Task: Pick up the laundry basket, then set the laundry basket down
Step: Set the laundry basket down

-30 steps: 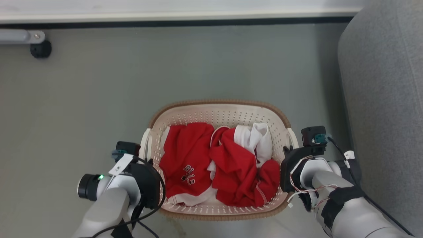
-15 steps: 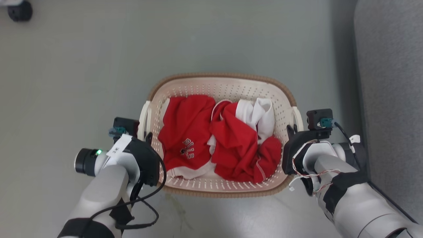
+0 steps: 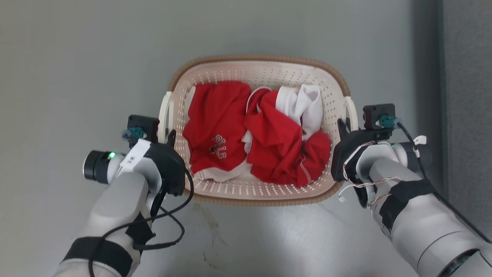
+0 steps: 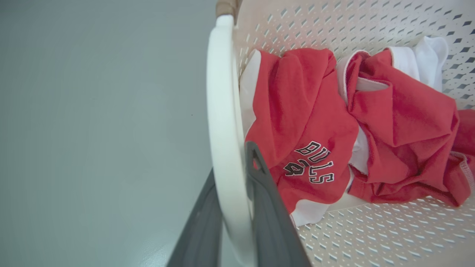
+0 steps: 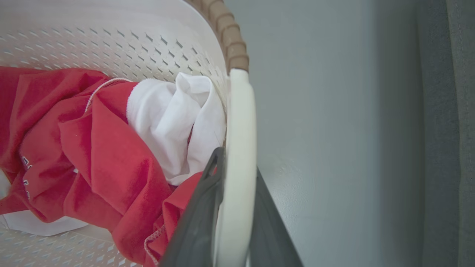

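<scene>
Head view: both forearms reach forward with wrists turned inward, flanking the laundry basket [image 3: 261, 59] over the grey floor [image 3: 77, 57], with the left hand [image 3: 169, 135] at the left handle [image 3: 166, 111] and the right hand [image 3: 343, 125] at the right handle [image 3: 351, 109]. Left wrist view: the fingers [image 4: 267, 207] grip the left handle between them (one inside the rim, one outside), and the red garment [image 4: 297, 111] reads "BULLS". Right wrist view: the right hand's fingers [image 5: 196, 218] clamp the right handle the same way.
</scene>
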